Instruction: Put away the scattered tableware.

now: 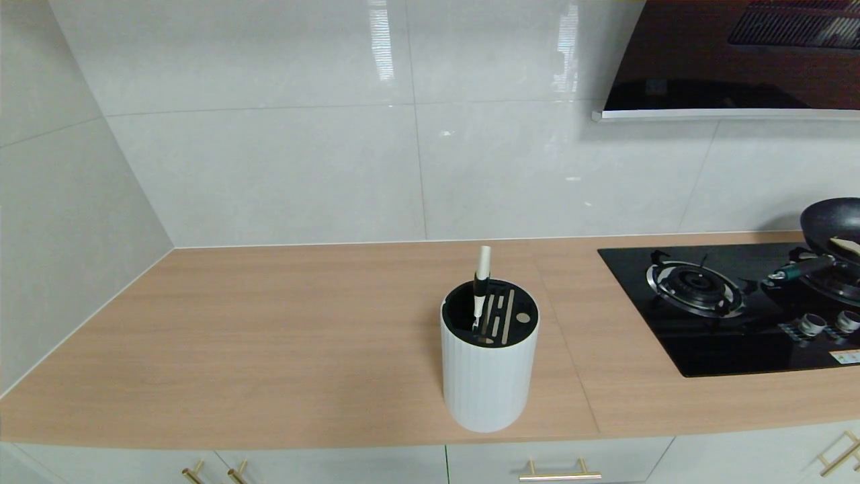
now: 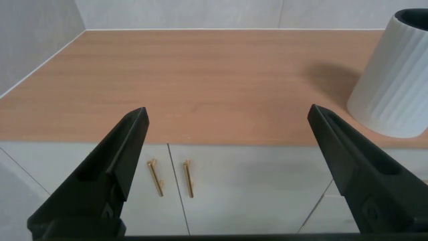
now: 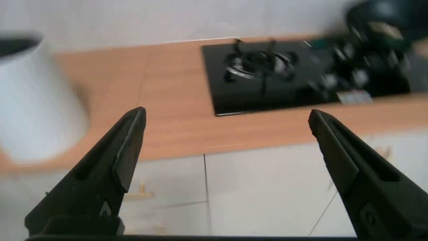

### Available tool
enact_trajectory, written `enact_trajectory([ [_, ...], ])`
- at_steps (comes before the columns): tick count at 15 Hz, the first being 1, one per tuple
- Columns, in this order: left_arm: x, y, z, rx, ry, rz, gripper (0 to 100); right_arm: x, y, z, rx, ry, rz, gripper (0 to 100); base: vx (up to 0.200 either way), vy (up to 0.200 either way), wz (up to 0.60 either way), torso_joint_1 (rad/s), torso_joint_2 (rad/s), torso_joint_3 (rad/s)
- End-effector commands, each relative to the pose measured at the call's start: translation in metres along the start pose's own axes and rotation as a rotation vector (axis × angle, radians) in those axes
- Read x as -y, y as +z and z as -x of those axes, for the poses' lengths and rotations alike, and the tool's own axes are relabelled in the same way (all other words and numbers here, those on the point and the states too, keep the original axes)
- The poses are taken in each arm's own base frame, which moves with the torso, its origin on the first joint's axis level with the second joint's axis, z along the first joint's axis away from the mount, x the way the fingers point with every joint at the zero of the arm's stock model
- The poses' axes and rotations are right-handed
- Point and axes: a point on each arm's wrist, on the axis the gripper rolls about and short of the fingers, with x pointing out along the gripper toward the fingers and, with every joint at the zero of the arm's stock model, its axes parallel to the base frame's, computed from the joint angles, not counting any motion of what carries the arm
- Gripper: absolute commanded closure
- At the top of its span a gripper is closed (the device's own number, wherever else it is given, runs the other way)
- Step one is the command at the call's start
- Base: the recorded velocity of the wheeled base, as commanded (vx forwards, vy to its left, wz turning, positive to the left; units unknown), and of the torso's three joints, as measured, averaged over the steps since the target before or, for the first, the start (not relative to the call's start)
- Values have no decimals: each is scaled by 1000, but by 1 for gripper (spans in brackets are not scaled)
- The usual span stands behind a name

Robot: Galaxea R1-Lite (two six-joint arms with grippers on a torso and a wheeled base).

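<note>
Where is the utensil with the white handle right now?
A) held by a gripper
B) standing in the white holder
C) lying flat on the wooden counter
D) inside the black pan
B: the utensil stands upright in a slot of the white holder, which sits on the wooden counter.

Walls were clad in large glossy pale-grey tiles, meeting in a corner at the left — light reflected in streaks near the top. A wood-grain counter ran along them, with a black glass gas hob set in at the right under a dark range hood. White cabinets below carried brass-coloured handles.
</note>
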Motion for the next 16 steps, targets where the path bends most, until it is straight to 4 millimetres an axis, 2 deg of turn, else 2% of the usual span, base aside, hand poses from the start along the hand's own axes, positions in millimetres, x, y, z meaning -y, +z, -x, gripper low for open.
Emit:
enact_trajectory([
  [1,0,0,0,-3,1,0,0,0,0,0,-4,12,9,0,0,0,0,0,0,0],
  [3,0,0,0,-3,1,0,0,-5,0,0,20,246,309,0,0,0,0,0,0,0],
  [4,0,0,0,-3,1,0,0,-6,0,1,21,251,326,0,0,0,0,0,0,0],
  [6,0,0,0,-3,1,0,0,-5,-1,2,-44,230,168,0,0,0,0,0,0,0],
  [8,0,0,0,-3,1,0,0,-3,1,0,5,129,78,0,0,0,0,0,0,0],
  [10,0,0,0,-3,1,0,0,-5,-2,1,-23,230,190,0,0,0,0,0,0,0],
  [11,0,0,0,-3,1,0,0,-4,-3,1,-30,203,191,0,0,0,0,0,0,0],
  [14,0,0,0,-3,1,0,0,2,1,0,9,-101,72,0,0,0,0,0,0,0],
  [15,0,0,0,-3,1,0,0,2,1,-1,-1,-84,70,0,0,0,0,0,0,0],
  [16,0,0,0,-3,1,0,0,-2,-1,-1,-17,95,68,0,0,0,0,0,0,0],
])
